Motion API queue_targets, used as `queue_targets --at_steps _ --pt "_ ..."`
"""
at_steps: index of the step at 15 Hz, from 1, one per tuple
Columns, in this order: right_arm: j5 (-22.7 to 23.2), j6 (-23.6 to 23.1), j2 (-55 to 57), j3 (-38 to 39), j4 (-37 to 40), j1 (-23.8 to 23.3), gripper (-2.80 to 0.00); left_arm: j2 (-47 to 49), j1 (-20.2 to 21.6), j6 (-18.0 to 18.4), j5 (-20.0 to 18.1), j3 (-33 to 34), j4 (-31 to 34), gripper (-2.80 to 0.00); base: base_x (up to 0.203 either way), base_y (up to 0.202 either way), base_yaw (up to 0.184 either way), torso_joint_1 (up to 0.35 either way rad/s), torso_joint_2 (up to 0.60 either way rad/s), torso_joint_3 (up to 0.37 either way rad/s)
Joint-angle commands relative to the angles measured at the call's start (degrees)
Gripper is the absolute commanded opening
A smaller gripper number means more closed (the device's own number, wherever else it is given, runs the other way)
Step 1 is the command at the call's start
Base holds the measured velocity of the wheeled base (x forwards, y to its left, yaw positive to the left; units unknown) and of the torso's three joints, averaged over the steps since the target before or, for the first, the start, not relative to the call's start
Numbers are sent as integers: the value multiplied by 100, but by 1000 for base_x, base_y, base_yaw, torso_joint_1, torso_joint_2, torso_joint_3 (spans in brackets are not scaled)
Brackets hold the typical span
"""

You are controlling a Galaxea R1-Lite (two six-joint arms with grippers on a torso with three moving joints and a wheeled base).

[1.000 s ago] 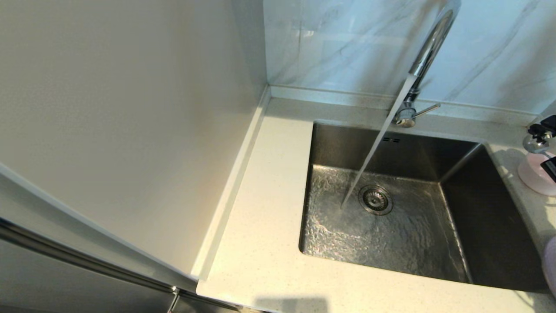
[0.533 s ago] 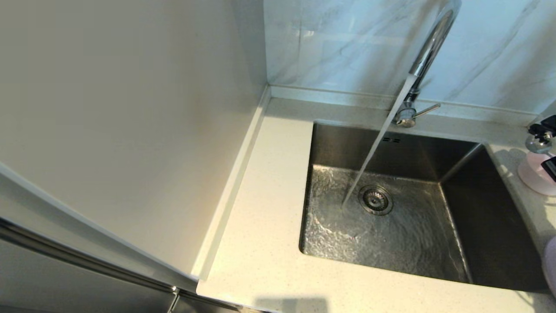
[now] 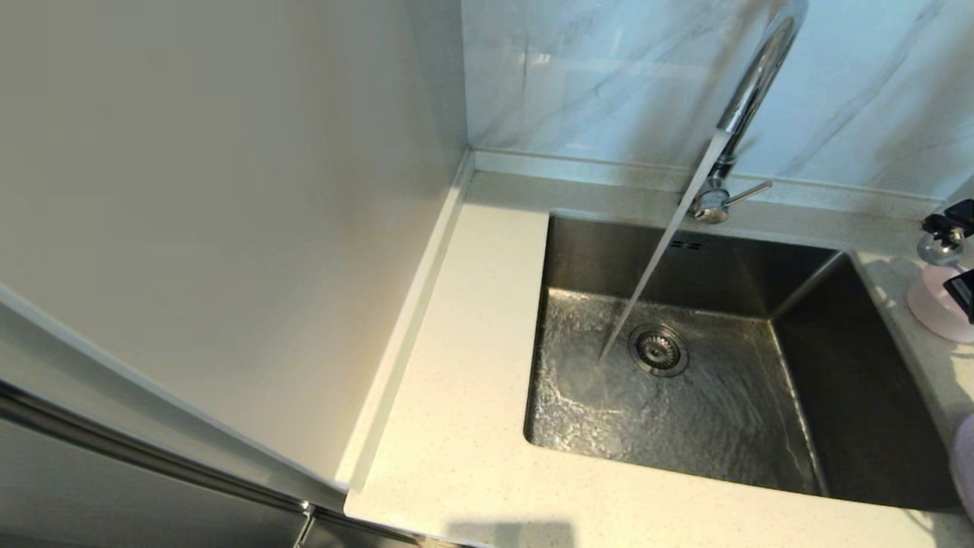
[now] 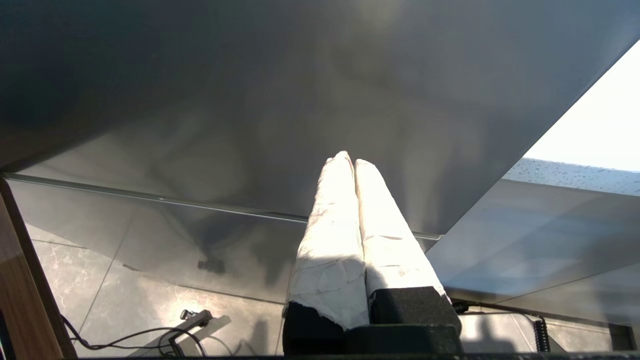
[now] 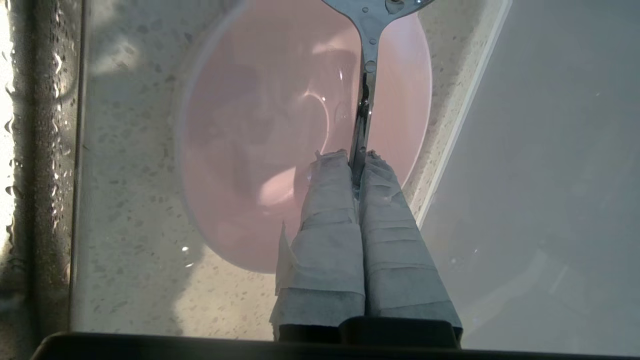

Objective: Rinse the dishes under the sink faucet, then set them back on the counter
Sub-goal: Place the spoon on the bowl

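Water pours from the faucet [image 3: 749,84] into the sink [image 3: 685,396], landing beside the drain [image 3: 658,349]. At the counter's [image 3: 464,426] far right edge, the right gripper [image 5: 358,159] pinches the spoon [image 5: 367,60] by its handle above the pink bowl [image 5: 260,150]. The left gripper [image 4: 348,161] hangs parked above counter level, fingers pressed together on nothing.

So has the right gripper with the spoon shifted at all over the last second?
Barely. In the head view the right gripper, shut on the spoon above the pink bowl, has shifted only slightly.
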Motion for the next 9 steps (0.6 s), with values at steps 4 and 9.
queue_targets --at_steps 4,9 --pt "-14 -26 10 -13 15 3 -280 0 0 0 0 0 2 -280 0 0 0 0 0 0" --pt "-14 -34 10 14 24 -6 -280 0 0 0 7 0 2 -280 0 0 0 0 0 0"
